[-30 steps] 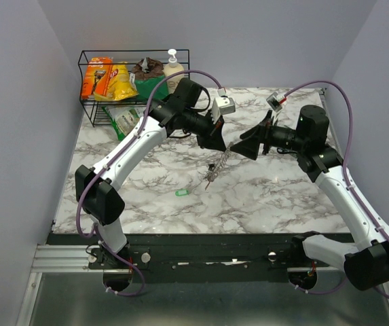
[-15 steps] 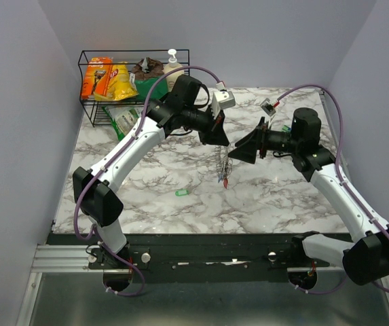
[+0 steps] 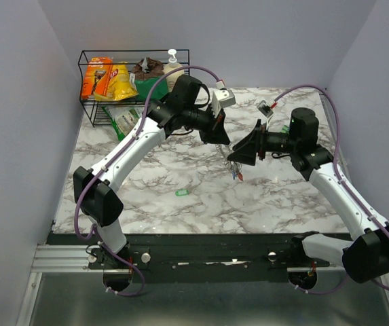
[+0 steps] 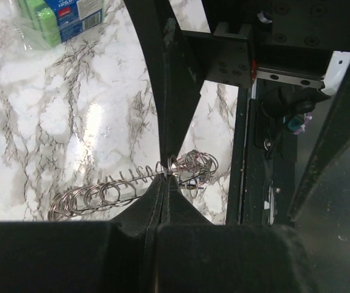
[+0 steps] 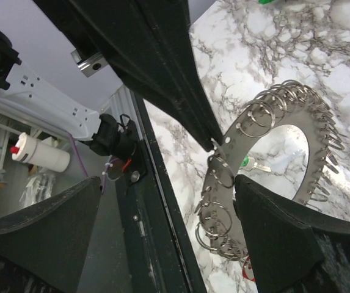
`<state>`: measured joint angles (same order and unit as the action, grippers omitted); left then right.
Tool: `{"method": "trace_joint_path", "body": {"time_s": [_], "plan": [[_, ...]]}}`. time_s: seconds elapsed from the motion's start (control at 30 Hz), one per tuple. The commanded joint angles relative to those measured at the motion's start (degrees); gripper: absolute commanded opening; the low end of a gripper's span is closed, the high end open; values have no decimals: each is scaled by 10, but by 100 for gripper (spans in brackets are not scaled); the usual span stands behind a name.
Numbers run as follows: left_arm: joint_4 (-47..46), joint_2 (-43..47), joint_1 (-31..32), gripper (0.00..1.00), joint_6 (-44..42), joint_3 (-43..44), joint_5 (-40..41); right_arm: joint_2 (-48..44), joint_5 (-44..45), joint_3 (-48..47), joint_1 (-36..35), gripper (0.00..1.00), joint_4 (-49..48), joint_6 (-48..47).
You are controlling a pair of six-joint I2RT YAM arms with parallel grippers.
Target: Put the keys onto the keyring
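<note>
Above the table [image 3: 146,176], the left end effector [image 4: 165,177] clamps the keyring [image 5: 239,137], just in front of the wide-spread right end effector [image 5: 168,183].

Silver keyring [image 5: 234,133], white grey-veined marble table [image 3: 146,170], green key [image 3: 182,193], black fingers [image 4: 139,215]

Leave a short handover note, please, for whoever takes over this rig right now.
Left pincer: shut on the keyring, which hangs from it over the table.
Right pincer: open and holding nothing, with its fingers to either side of the keyring.
Keys: a green key lies loose on the marble, away from both arms. A red tag dangles at the keyring's lower end and seems to be attached.
Done: the keyring is picked up and presented to the right arm.
Left: fetch the green key and thread it on.
</note>
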<state>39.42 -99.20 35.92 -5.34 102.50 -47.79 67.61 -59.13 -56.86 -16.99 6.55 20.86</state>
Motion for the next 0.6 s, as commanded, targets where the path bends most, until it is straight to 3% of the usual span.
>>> {"method": "trace_joint_path", "body": {"time_s": [0.0,0.4,0.57], "plan": [[-27,22,0,0,15,-7,25,-18,-27,-14,-6,96,40,-18],[-53,18,1,0,31,-23,29,-55,-26,-21,-7,96,81,-37],[-47,25,1,0,24,-22,0,-67,18,-19,-7,96,89,-50]]}}
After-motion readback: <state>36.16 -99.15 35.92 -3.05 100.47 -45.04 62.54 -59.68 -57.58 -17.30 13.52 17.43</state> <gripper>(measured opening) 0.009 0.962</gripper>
